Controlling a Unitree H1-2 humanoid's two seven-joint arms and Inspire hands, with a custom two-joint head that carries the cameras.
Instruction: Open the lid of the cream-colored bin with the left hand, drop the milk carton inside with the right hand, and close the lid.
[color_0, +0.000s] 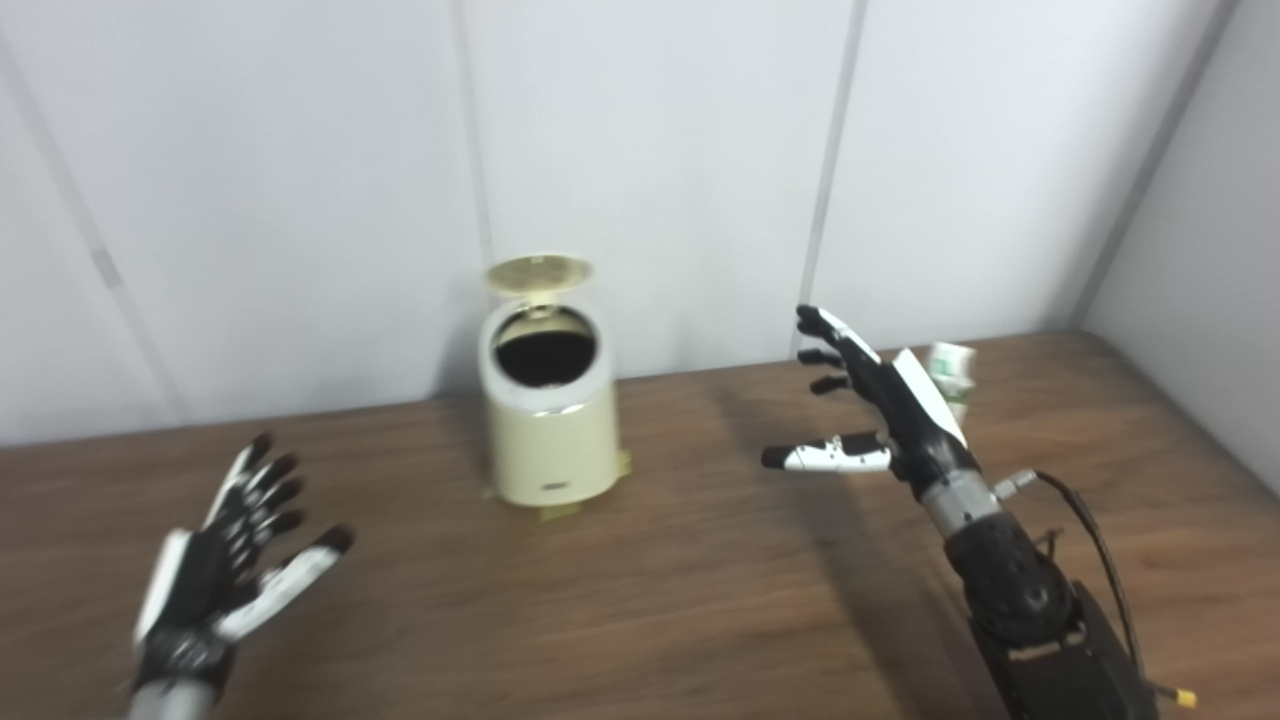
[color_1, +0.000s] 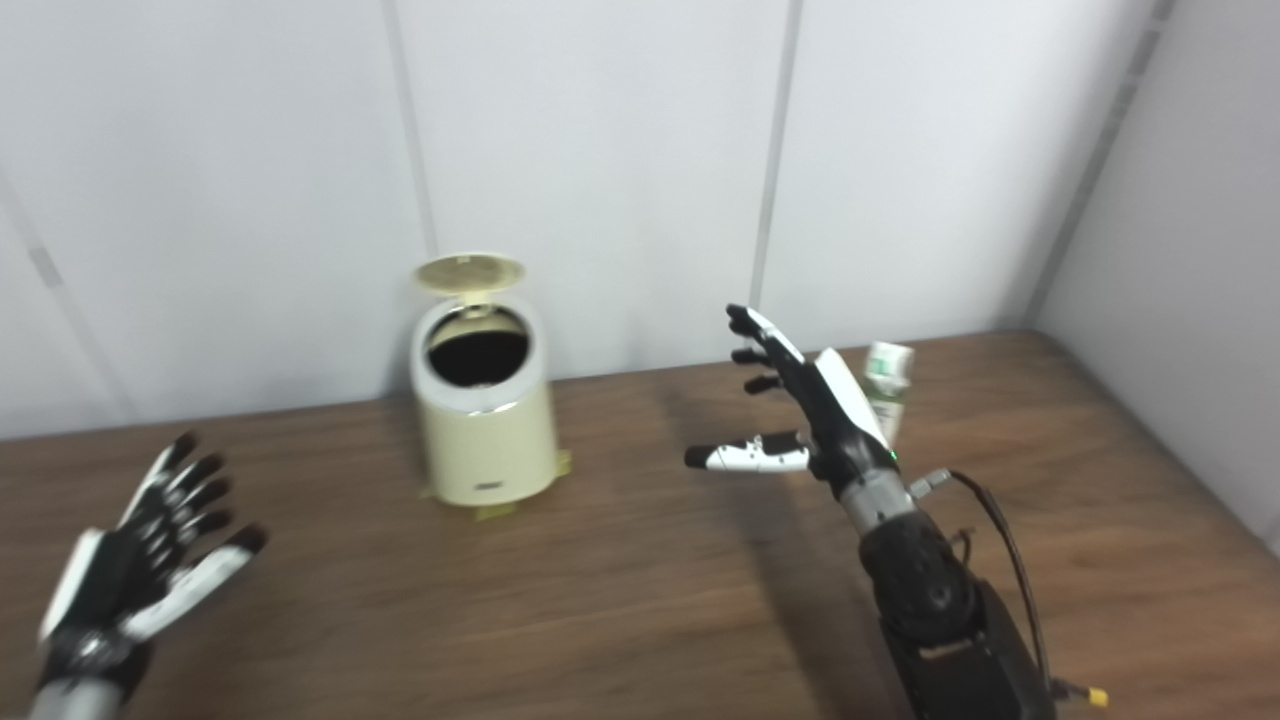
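The cream-colored bin (color_0: 551, 440) stands near the back wall on the wooden table, its round lid (color_0: 538, 273) tipped up and its dark inside showing. A white and green milk carton (color_1: 886, 385) stands upright at the back right, partly hidden behind my right hand (color_0: 868, 395). That hand is raised above the table with fingers spread, open and holding nothing, just left of the carton. My left hand (color_0: 232, 553) hovers open at the front left, well away from the bin, fingers spread.
A brown wooden table (color_0: 640, 600) runs to white wall panels at the back and a grey wall on the right. A black cable (color_0: 1095, 545) trails from my right forearm.
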